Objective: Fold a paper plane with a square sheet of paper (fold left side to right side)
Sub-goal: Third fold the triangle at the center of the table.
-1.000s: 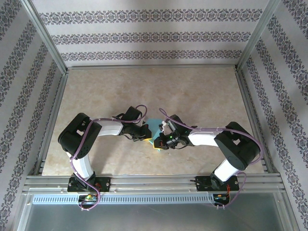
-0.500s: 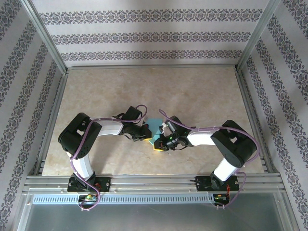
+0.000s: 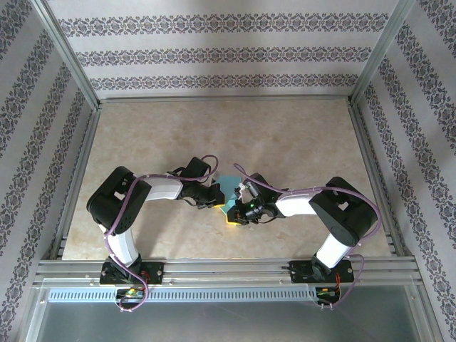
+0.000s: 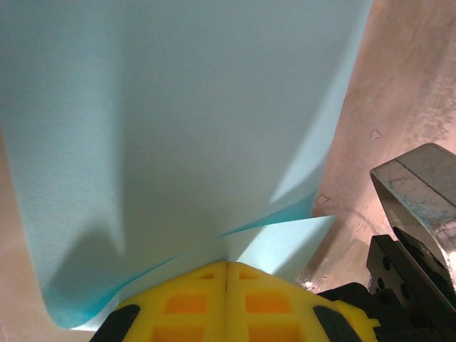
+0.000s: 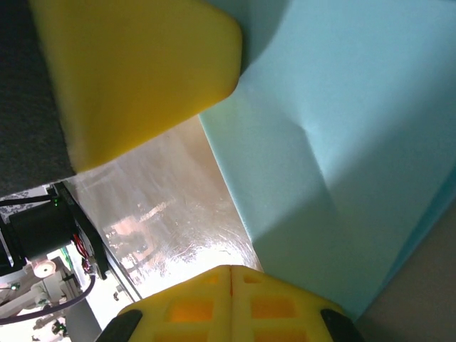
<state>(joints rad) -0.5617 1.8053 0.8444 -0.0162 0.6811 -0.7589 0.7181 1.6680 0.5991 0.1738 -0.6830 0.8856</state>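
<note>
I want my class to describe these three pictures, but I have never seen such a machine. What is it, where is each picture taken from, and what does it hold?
Two robot arms are bolted at the near edge of a table. The overhead picture looks down on both; the other two come from a camera on each wrist. A teal-blue square sheet of paper lies between the arms, partly lifted. The yellow left fingers are shut and seem to pinch it. The right fingers are shut at its edge; whether they grip it is unclear.
</note>
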